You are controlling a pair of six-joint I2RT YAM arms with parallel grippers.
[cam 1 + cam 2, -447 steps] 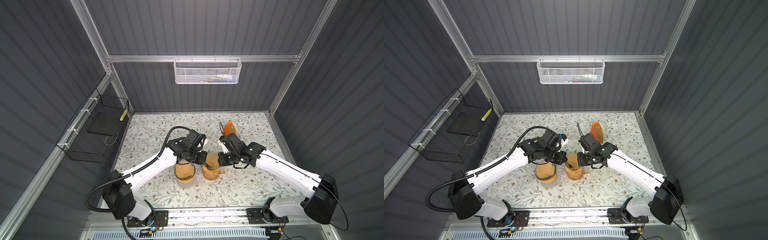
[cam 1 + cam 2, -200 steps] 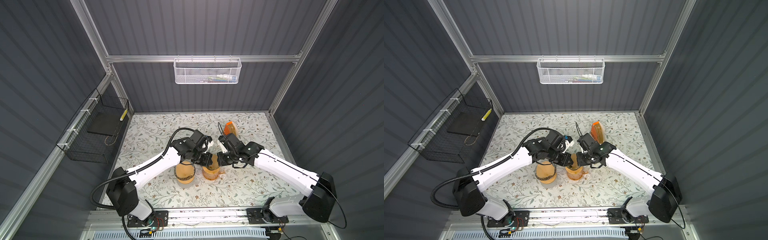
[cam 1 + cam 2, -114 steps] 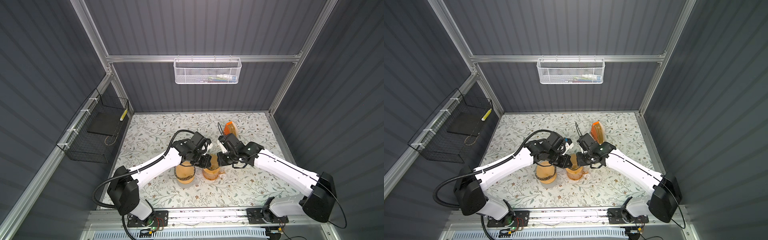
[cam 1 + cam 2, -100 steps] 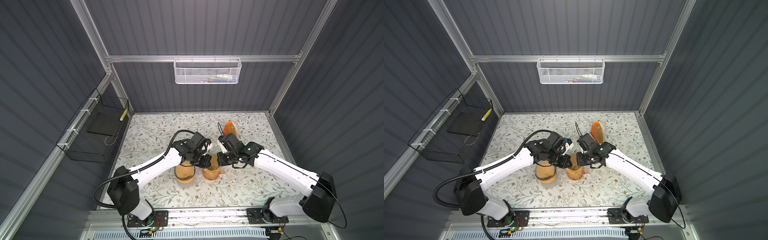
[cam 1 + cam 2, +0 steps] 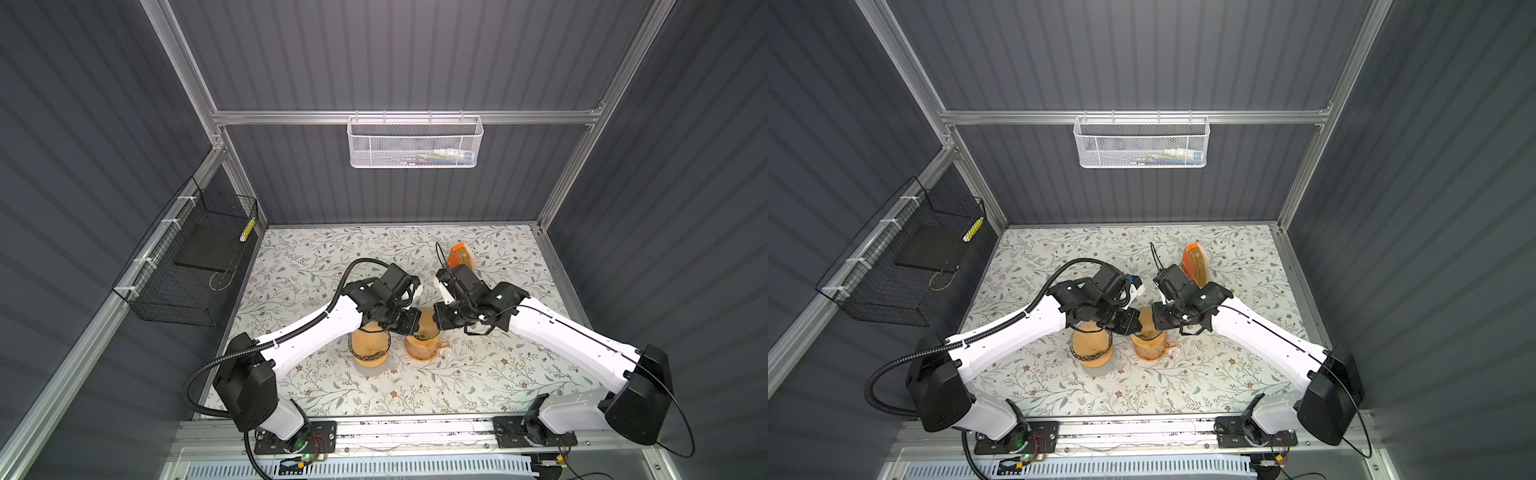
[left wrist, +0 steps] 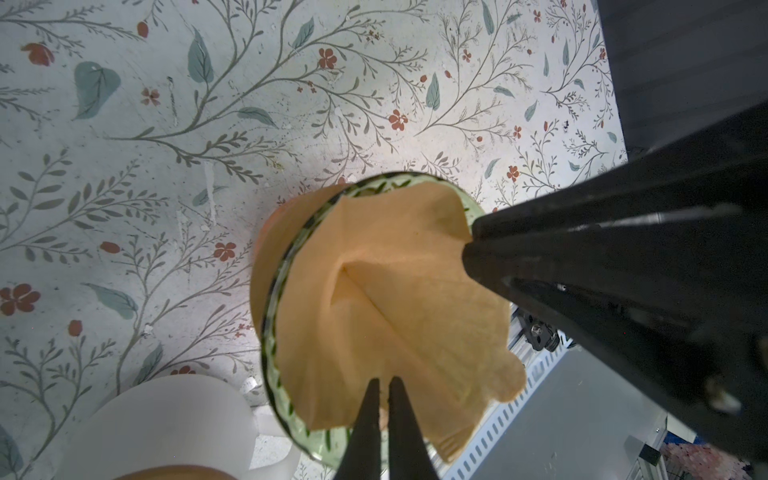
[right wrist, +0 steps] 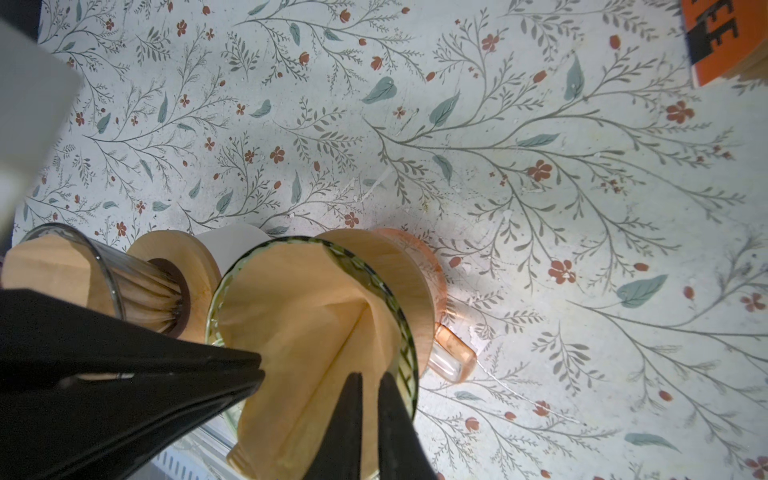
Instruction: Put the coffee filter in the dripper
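1. Your coffee filter sits opened inside the green glass dripper. One flap spills past the rim toward the front rail.
2. Your left gripper is pinched closed on the filter's edge.
3. Your right gripper shows a thin slit between its fingers at the opposite edge. You cannot tell whether it grips paper.
4. A second glass stand crowds the dripper's left side.
5. The pink mug under the dripper has bare table beyond it. The orange packet is well apart.
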